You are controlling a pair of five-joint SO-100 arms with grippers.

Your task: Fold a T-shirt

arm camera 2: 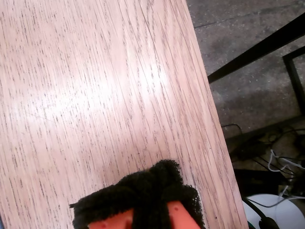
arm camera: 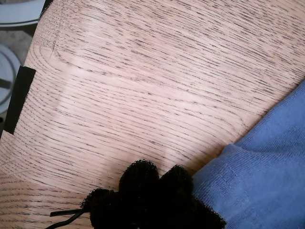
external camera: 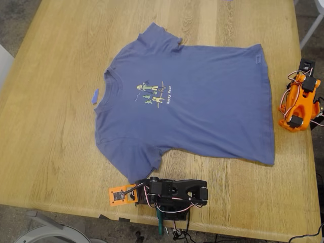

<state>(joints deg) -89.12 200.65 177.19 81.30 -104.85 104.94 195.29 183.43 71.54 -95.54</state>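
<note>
The slate-blue T-shirt (external camera: 202,101) lies spread flat on the wooden table (external camera: 55,152), print side up, with its collar toward the exterior view's left and its hem toward the right. My first gripper (external camera: 120,195) rests at the table's near edge, just beside the near sleeve. In the first wrist view its black foam pads (arm camera: 138,179) are together with nothing between them, next to a sleeve edge of the T-shirt (arm camera: 267,181). My second gripper (external camera: 297,104) is folded at the exterior view's right table edge, clear of the hem. Its pads (arm camera 2: 143,186) are together over bare wood.
A tiny blue scrap (external camera: 95,96) lies on the wood beside the collar. A black tape strip (arm camera: 18,98) marks the table edge near my first gripper. Floor, cables and a black frame (arm camera 2: 257,47) lie past the table edge by my second gripper.
</note>
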